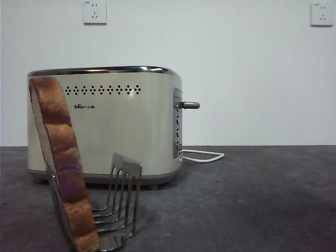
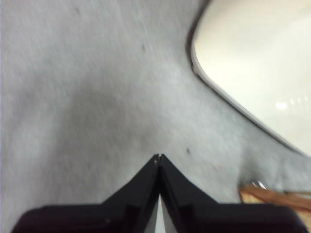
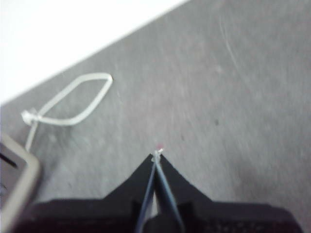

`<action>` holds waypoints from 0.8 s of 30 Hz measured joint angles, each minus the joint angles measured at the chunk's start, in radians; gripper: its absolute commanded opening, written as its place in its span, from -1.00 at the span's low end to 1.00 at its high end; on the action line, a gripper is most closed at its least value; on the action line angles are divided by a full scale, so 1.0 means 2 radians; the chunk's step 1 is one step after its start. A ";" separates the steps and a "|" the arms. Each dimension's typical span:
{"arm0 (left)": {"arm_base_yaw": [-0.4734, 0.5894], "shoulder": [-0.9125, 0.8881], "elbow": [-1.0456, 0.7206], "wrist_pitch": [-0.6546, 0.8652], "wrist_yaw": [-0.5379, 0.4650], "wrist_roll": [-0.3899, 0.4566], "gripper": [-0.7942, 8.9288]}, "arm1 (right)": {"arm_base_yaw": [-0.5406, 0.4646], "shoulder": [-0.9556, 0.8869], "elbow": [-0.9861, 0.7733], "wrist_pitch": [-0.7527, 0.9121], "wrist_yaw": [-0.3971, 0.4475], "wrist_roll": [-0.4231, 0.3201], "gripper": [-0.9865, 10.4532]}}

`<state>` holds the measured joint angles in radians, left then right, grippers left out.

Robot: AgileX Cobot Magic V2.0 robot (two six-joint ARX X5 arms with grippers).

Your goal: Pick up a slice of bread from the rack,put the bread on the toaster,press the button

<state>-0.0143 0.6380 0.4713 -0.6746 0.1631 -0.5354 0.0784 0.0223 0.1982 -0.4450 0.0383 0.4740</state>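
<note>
The slice of bread [image 1: 62, 157] stands tilted in the steel rack [image 1: 119, 202] at the front left, seen edge-on with its brown crust toward the camera. The cream toaster [image 1: 115, 126] stands behind it, and its grey lever button [image 1: 190, 105] sticks out of the side panel. No arm shows in the front view. My left gripper [image 2: 159, 158] is shut and empty above the grey table, with the toaster's side [image 2: 257, 63] and a bit of the bread [image 2: 272, 198] at the picture's edge. My right gripper [image 3: 156, 156] is shut and empty above the table near the white cord [image 3: 73, 99].
The white cord [image 1: 202, 155] loops on the table to the right of the toaster. Two wall sockets [image 1: 94, 11] sit high on the white wall behind. A corner of the toaster [image 3: 17, 179] shows in the right wrist view.
</note>
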 measured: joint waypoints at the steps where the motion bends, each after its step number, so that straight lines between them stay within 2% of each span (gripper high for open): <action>1: -0.002 0.013 0.016 -0.017 0.001 -0.001 -0.84 | 0.000 0.001 0.009 0.000 0.005 0.003 -0.84; 9: -0.033 0.027 0.113 -0.091 0.005 -0.006 -0.84 | 0.000 0.014 0.071 -0.006 0.021 0.007 -0.84; 15: -0.065 0.027 0.182 -0.171 0.012 -0.023 -0.84 | 0.000 0.041 0.131 -0.034 0.043 -0.026 -0.84; 21: -0.107 0.026 0.219 -0.241 0.031 -0.081 -0.83 | 0.000 0.093 0.181 -0.035 0.045 -0.072 -0.84; 24: -0.122 0.028 0.228 -0.255 0.055 -0.126 -0.82 | 0.000 0.122 0.198 -0.035 0.045 -0.092 -0.84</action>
<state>-0.2573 0.6937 0.9276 -1.1854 0.2733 -0.7879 0.0784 0.2668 0.5938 -0.5159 0.1291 0.2905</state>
